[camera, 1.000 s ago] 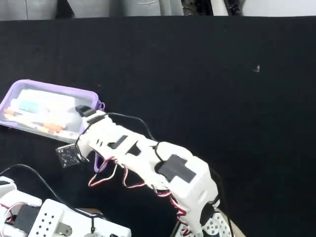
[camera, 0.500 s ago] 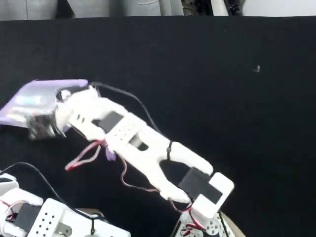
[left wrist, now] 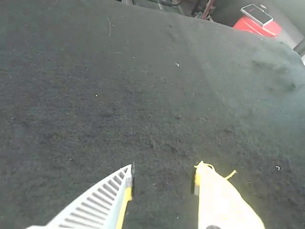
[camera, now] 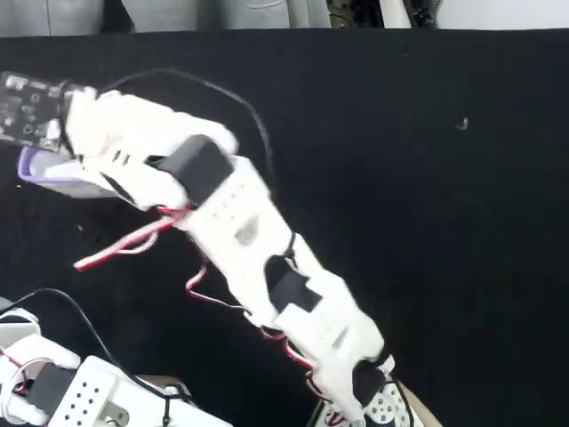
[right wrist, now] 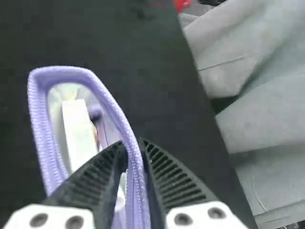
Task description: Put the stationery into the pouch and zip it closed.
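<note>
The clear pouch (right wrist: 47, 124) has a purple zipper edge, and a white piece of stationery (right wrist: 76, 129) shows inside it. My right gripper (right wrist: 133, 145) is shut on that purple edge, which runs up between its black fingers. From above, my right arm (camera: 222, 213) stretches across to the table's far left and covers most of the pouch (camera: 40, 167); only a purple corner sticks out. My left gripper (left wrist: 164, 174) is open just above bare black cloth, nothing between its fingers.
The black cloth table (camera: 400, 178) stretches wide to the right of the arm. Its far edge lies close behind the pouch, with grey fabric (right wrist: 248, 86) beyond. A red object (left wrist: 259, 24) sits past the table. The left arm's base (camera: 62, 387) is at the near left corner.
My right arm has swung left and stretched toward the far-left corner, carrying the pouch along. It now covers most of the pouch, which lay mostly in view a second ago.
</note>
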Controlling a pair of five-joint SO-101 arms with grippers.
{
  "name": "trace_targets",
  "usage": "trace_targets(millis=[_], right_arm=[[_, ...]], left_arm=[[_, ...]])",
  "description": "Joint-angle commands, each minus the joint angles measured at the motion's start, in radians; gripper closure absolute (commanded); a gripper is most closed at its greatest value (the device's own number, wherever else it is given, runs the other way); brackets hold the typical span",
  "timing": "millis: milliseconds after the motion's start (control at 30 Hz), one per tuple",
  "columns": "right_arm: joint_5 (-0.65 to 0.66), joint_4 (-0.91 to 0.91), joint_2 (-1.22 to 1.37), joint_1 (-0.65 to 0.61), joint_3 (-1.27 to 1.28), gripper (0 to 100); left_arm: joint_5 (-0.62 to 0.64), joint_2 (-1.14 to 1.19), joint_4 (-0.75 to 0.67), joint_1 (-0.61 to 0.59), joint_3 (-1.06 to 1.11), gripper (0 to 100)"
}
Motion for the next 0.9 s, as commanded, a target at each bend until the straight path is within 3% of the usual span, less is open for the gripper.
trace_targets(millis=[0, 267, 733, 867], right_arm=[[-0.138, 0.097, -0.044, 0.097, -0.278, 98.7], [-0.319, 0.123, -0.122, 0.281, -0.197, 98.7], [-0.334, 0.129, 0.005, 0.288, -0.171, 98.7], [-0.328, 0.051, 0.087, 0.29, -0.168, 98.7]], left_arm=[[-0.011, -0.006, 0.005, 0.012, 0.021, 78], [-0.011, -0.006, 0.006, 0.012, 0.021, 78], [-0.011, -0.006, 0.006, 0.013, 0.021, 78], [-0.097, -0.006, 0.006, 0.122, 0.021, 78]])
